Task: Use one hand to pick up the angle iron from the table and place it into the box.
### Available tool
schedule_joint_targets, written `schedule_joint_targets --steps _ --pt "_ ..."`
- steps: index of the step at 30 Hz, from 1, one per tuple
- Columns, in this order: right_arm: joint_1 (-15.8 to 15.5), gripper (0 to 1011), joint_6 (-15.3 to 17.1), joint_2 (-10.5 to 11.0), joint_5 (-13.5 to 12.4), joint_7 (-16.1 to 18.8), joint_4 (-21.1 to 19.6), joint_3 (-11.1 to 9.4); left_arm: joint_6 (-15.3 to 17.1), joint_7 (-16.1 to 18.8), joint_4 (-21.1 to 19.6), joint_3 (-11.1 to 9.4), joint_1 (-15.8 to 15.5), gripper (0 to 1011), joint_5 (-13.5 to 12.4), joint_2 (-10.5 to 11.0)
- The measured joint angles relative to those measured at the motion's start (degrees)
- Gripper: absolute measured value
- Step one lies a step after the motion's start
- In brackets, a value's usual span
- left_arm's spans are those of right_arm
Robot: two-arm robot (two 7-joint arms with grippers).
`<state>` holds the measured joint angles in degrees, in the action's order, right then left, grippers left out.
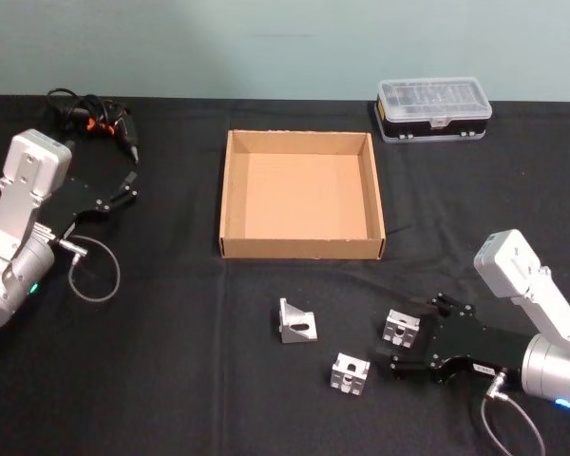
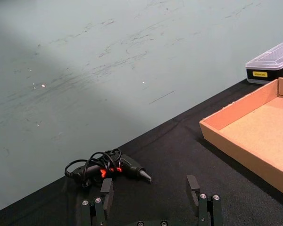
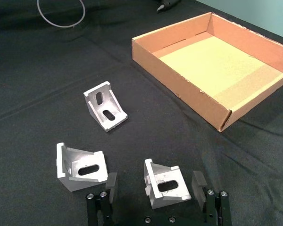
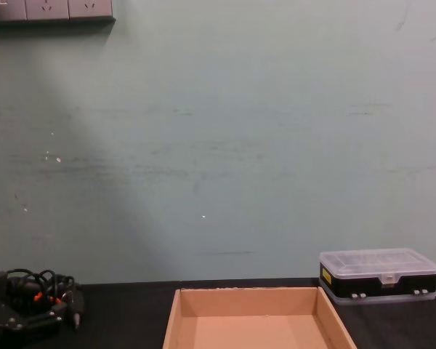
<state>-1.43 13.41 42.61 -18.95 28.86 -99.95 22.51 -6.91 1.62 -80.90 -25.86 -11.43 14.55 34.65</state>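
Straddling the rightmost angle iron point(image 3: 166, 188) at the head view's lower right, the right gripper point(image 1: 406, 334) had its fingers spread either side of it. Closing squarely on its flat side walls before lifting would likely grip best. The left gripper point(image 1: 123, 190), also spread, sat at left, and the cardboard box point(image 1: 302, 249) at centre lay empty on the table point(image 1: 171, 380).

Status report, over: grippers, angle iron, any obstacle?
Right gripper low, jaws open either side of one angle iron. Left gripper open, parked left. Box empty, two other angle irons on table, nothing blocking.
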Motion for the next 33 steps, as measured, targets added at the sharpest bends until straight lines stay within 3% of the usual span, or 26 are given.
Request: schedule_joint_targets --steps 16,28,33 --pt "0.94 1003 -1.19 -2.00 2.64 0.05 1.96 0.83 0.00 0.00 0.00 0.00 0.00 1011 0.00 0.00" --pt "0.91 995 -1.18 -1.86 2.56 0.02 1.86 0.83 0.00 0.00 0.00 0.00 0.00 1011 0.00 0.00" --pt "0.89 870 -1.17 -1.82 2.45 0.00 1.78 0.81 0.00 0.00 0.00 0.00 0.00 1011 0.00 0.00"
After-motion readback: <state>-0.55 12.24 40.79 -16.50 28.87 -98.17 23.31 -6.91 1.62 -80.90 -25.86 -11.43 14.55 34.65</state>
